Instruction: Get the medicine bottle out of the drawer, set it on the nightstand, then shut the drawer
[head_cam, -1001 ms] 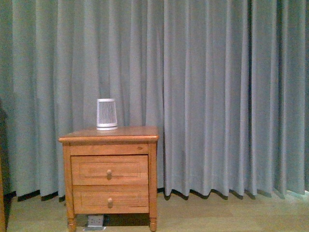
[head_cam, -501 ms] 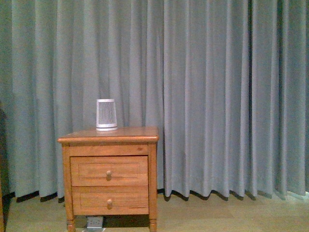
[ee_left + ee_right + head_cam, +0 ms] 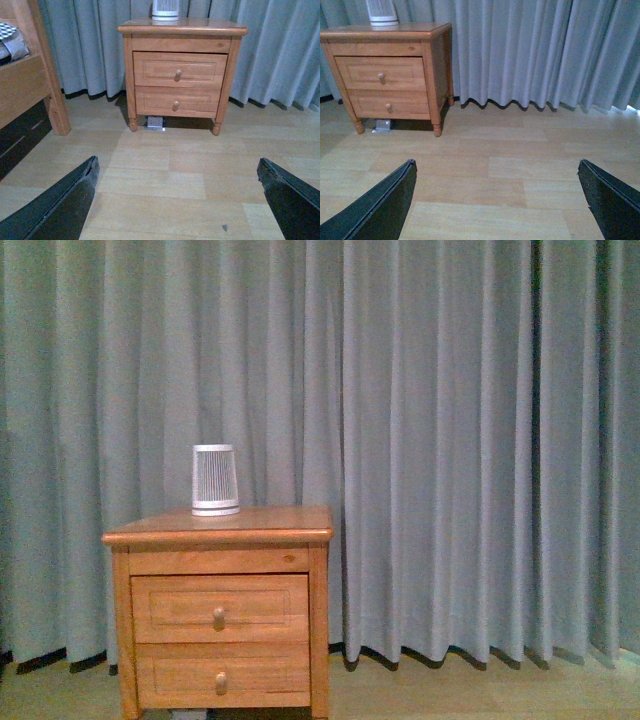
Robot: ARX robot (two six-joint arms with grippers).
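The nightstand [image 3: 270, 525] stands at the left against the curtain, some way off across the floor. Its upper drawer [image 3: 260, 608] is shut, with a round knob [image 3: 218, 617]; the lower one is shut too. The medicine bottle is hidden. My left gripper [image 3: 177, 165] is open over bare floor, facing the nightstand [image 3: 200, 27] and the drawer [image 3: 150, 70], with nothing between its fingers. My right gripper [image 3: 497, 165] is open too and holds nothing; the nightstand [image 3: 415, 31] and the drawer [image 3: 400, 70] lie ahead and to one side of it. Neither arm shows in the front view.
A white ribbed canister [image 3: 215, 480] stands on the nightstand's top near the back. A wooden bed frame [image 3: 30, 85] flanks the nightstand. A small white socket block [image 3: 155, 121] lies on the floor under it. Grey curtains [image 3: 450, 440] hang behind. Pale wood floor [image 3: 510, 145] stretches before both grippers.
In the front view the nightstand now looks larger, lower and further left, and its feet have dropped out of frame. Both drawers stay shut.
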